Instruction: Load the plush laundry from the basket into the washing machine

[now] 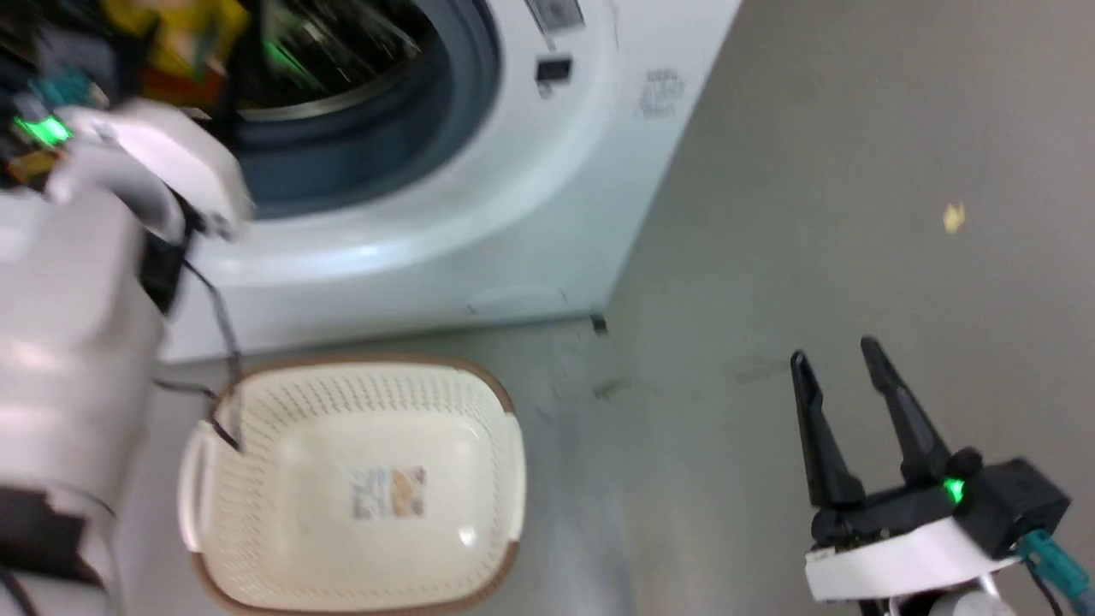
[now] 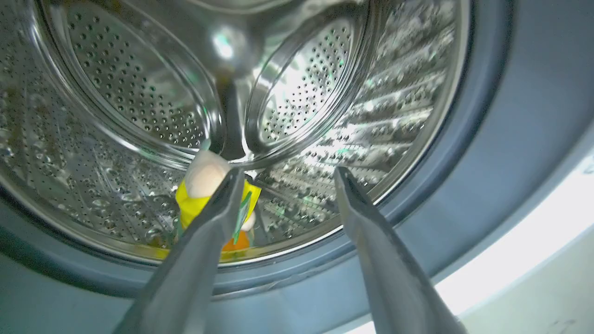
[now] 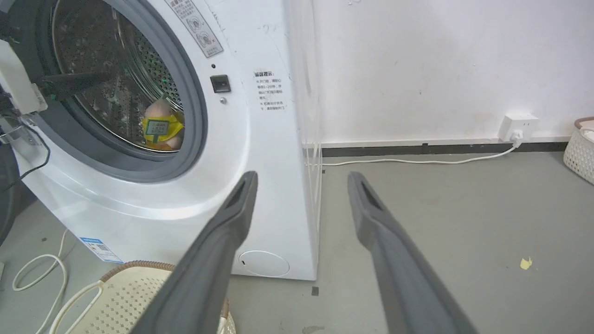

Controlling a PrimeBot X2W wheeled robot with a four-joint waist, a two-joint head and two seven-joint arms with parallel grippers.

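The plush laundry [image 2: 204, 178], yellow with a peach-pink head, lies on the bottom of the steel drum [image 2: 139, 93] inside the washing machine [image 1: 513, 214]. My left gripper [image 2: 285, 178] is open at the drum's mouth, and its left finger crosses in front of the toy without holding it. In the right wrist view the plush [image 3: 162, 125] rests low in the drum, apart from a left finger [image 3: 74, 83]. The basket [image 1: 299, 479] stands on the floor before the washer with just its paper label inside. My right gripper [image 1: 843, 364] is open above the floor at the lower right.
Grey floor stretches to the right of the washer. A wall socket [image 3: 517, 125] feeds a white cable along the skirting. A second white basket [image 3: 580, 144] stands at the far right. Loose cables [image 3: 37, 273] lie left of the basket [image 3: 125, 297].
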